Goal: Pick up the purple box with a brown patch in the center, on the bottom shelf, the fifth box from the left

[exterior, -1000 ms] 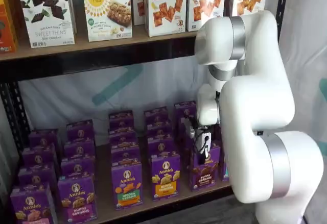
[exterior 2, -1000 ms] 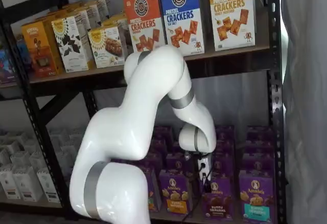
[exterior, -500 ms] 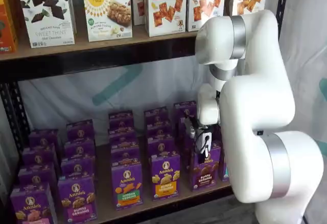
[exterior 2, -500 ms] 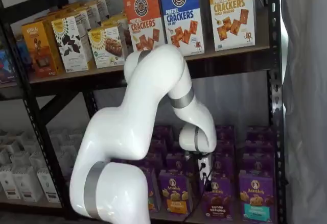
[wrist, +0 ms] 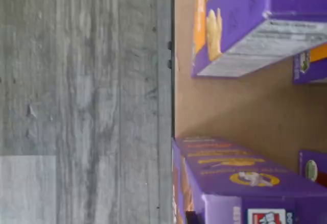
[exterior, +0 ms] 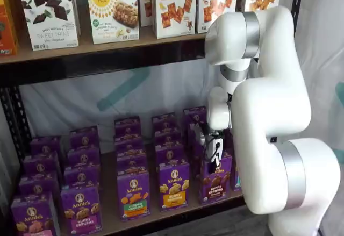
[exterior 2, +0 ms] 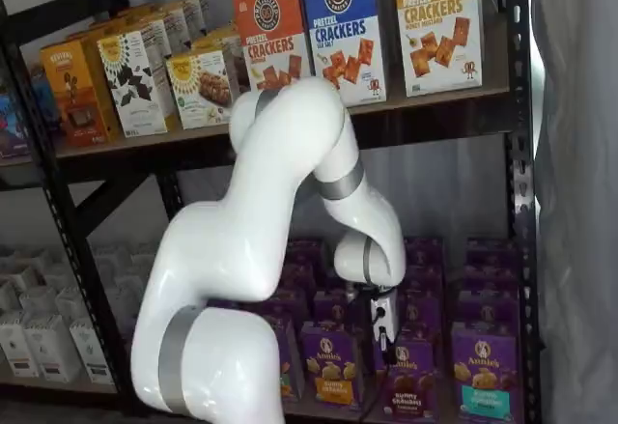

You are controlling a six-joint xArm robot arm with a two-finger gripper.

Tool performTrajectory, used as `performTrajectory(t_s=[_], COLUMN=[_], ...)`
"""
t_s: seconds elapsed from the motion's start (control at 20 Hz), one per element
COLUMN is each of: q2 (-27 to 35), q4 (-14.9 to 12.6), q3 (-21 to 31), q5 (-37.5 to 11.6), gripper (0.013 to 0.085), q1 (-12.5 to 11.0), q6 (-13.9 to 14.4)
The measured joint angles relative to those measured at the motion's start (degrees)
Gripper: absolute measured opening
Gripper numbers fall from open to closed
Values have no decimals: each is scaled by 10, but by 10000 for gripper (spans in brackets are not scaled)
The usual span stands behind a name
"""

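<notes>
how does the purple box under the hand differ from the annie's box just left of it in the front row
The purple box carries dark brown crackers and a brown band; the yellow-band box shows pale yellow crackers and a yellow band. The hand sits right over the purple box, partly hiding its top, while the yellow-band box stands uncovered. Both are small upright purple Annie's cartons at the front edge of the bottom shelf.

White arm [exterior: 269, 112], all smooth rounded shells.
Silver-grey bands ring its joints in both shelf views; at the wrist, a black cable [exterior 2: 382, 323] runs beside the white-bodied gripper [exterior: 215, 158] with black fingers.
</notes>
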Motion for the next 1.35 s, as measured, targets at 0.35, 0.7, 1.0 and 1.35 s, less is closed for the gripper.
performTrajectory(t_s=[0.35,0.7,1.0,1.35], q2=[-68,-185,-282,-353], q4=[-34,-99,-79,-53], q3=[105,252,352,404], q5=[-38,-55,-55,-34], gripper=[290,290,290,290], q1=[5,14,28,36], q6=[36,108,103,86])
